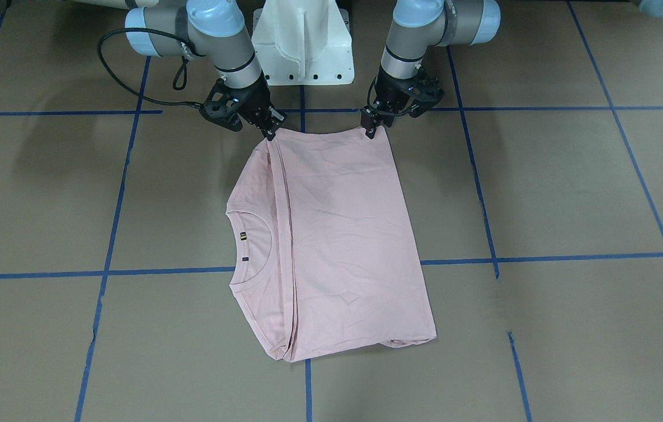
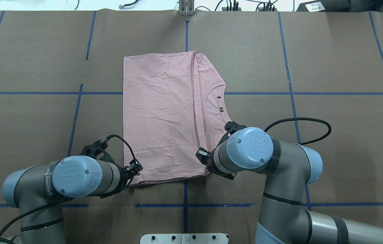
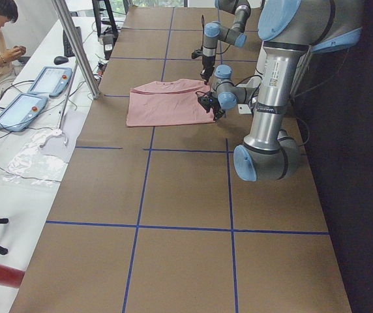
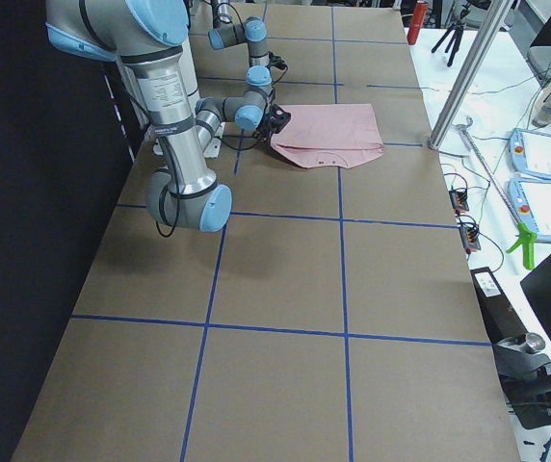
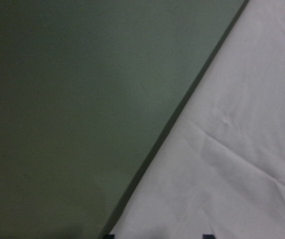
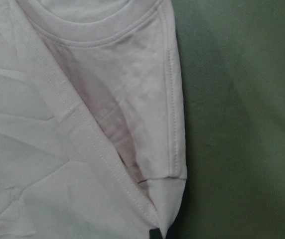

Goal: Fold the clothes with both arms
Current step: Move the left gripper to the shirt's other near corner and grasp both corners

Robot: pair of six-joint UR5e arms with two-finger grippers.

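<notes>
You had the brown table filling the overhead view, with the pale pink T-shirt lying flat on it, a little above centre. It was already folded into a tall panel. One layer lay over the other, its hemmed edge running top to bottom just left of the collar, which opened toward the right of the frame. So the long axis ran up the frame, away from the robot, and the short edge nearest the robot formed the bottom of the panel.

Both arms met that bottom edge. The left arm reached in at lower left and the right arm at lower right, each about as near the cloth as the other. In the front-facing view the left hand sat at the shirt's upper right corner and the right hand at its upper left corner, both down at table level.

The right hand looked clenched on its corner: its wrist view showed one dark fingertip at the bottom, right at the point of the cloth. The left hand looked released, with two fingertips set apart and pink cloth between them. I judged it not yet gripping.

The rest of the shirt lay straight ahead of both hands, so your next fold would likely carry this edge up the frame toward the far edge
</notes>
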